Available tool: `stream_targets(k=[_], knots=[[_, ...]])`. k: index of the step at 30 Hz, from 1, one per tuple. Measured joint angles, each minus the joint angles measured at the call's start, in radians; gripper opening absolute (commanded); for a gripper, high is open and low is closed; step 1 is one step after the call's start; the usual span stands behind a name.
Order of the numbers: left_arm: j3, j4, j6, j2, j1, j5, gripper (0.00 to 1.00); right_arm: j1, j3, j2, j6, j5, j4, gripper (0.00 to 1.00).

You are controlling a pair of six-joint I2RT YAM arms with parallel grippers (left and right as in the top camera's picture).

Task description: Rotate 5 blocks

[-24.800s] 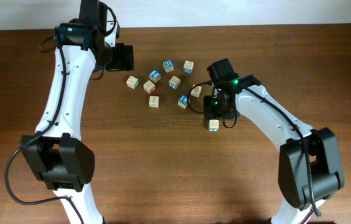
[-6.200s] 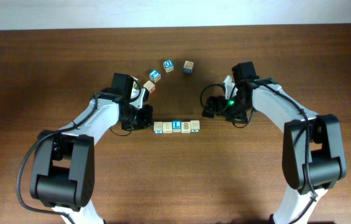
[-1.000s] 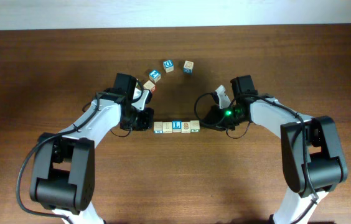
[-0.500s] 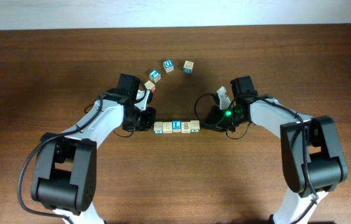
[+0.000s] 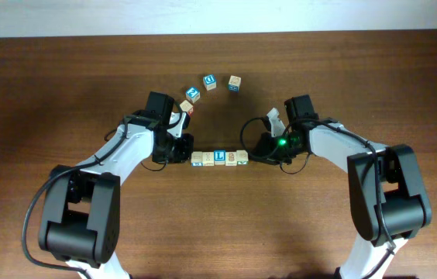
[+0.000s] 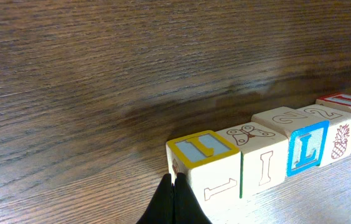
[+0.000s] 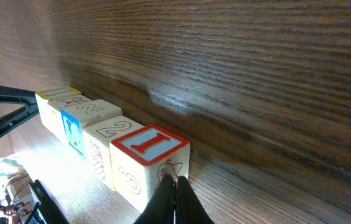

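Overhead: 5 blocks point(image 5: 219, 157) sit in 1 tight row on the worktop point(image 5: 218, 225). The left pincer point(image 5: 184, 152) and right pincer point(image 5: 254, 153) bracket its ends, likely to swing it whole.
Left wrist: the pincer is pressed together, empty, at the yellow-framed block point(image 6: 203, 165).
Right wrist: the pincer is likewise pressed together at the red-framed block point(image 7: 150, 158).

The overhead view is evenly and fairly brightly lit from above and sharp across the frame, with only faint, soft shadows on the dark table point(image 5: 218, 232). In the left wrist view the row of blocks point(image 6: 256, 155) is crisp and throws a soft dark shadow onto the wood behind it, where the far grain softens slightly. The right wrist view is sharp up close, but pale glare washes out its lower left corner.
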Motion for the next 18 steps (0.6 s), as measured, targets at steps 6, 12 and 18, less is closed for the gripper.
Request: stream_targets(k=[6, 12, 18], knots=[[0.000, 0.002, -0.026, 0.000, 0.000, 0.000, 0.00, 0.000, 0.000, 0.000, -0.001, 0.000, 0.000, 0.05], [0.000, 0.004, -0.026, 0.000, 0.000, -0.002, 0.00, 0.000, 0.000, 0.000, -0.017, -0.012, 0.006, 0.04], [0.000, 0.004, -0.026, 0.000, 0.003, -0.018, 0.00, 0.008, 0.000, 0.000, -0.030, -0.022, 0.021, 0.05]])
